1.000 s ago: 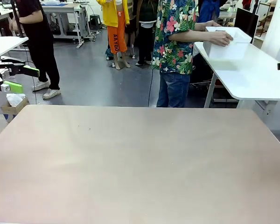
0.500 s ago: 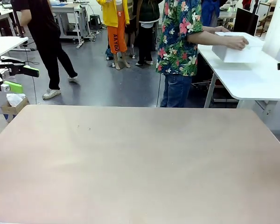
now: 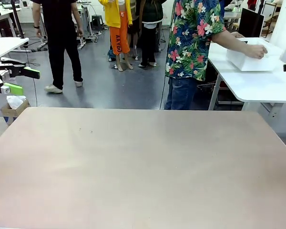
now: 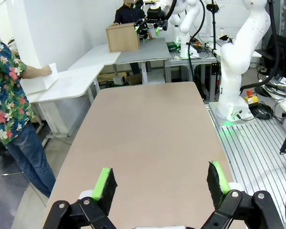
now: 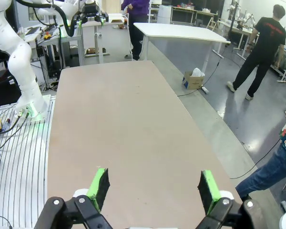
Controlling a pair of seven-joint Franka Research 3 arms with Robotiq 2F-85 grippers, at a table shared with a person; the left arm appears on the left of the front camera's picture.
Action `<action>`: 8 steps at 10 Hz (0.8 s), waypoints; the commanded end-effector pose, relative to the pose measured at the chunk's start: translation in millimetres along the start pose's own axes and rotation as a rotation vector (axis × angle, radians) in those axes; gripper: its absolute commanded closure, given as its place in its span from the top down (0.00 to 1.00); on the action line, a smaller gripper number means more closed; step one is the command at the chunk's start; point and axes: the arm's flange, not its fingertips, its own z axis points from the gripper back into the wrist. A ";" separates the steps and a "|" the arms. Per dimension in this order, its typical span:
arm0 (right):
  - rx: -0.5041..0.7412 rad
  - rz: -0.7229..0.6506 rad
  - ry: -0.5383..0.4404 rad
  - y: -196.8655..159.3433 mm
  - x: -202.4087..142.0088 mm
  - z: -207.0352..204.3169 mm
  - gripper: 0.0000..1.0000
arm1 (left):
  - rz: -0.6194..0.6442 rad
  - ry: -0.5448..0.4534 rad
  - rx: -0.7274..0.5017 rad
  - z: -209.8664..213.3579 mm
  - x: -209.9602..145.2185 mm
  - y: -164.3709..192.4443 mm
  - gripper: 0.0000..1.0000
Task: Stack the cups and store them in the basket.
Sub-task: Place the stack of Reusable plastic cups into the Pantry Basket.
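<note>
The left gripper (image 4: 161, 183) has its green-padded fingers (image 4: 105, 183) spread wide above a bare tan table (image 4: 148, 129). Off to the side, a person's hand (image 4: 46, 70) rests on a white basket (image 4: 38, 84) on a neighbouring white table (image 4: 74, 81).

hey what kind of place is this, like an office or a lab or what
Most likely a robotics lab: a white robot arm bolted beside the table, more work tables on an open grey floor, people standing about.
</note>
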 end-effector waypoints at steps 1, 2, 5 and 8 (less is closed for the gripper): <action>-0.002 0.008 -0.019 0.2 2.7 0.2 1.00 | 0.006 -0.005 0.002 -0.3 3.1 -0.6 1.00; -0.002 0.008 -0.019 0.2 2.7 0.2 1.00 | 0.006 -0.005 0.002 -0.3 3.1 -0.6 1.00; -0.002 0.008 -0.019 0.2 2.7 0.2 1.00 | 0.006 -0.005 0.002 -0.3 3.1 -0.6 1.00; -0.002 0.008 -0.019 0.2 2.7 0.2 1.00 | 0.006 -0.005 0.002 -0.3 3.1 -0.6 1.00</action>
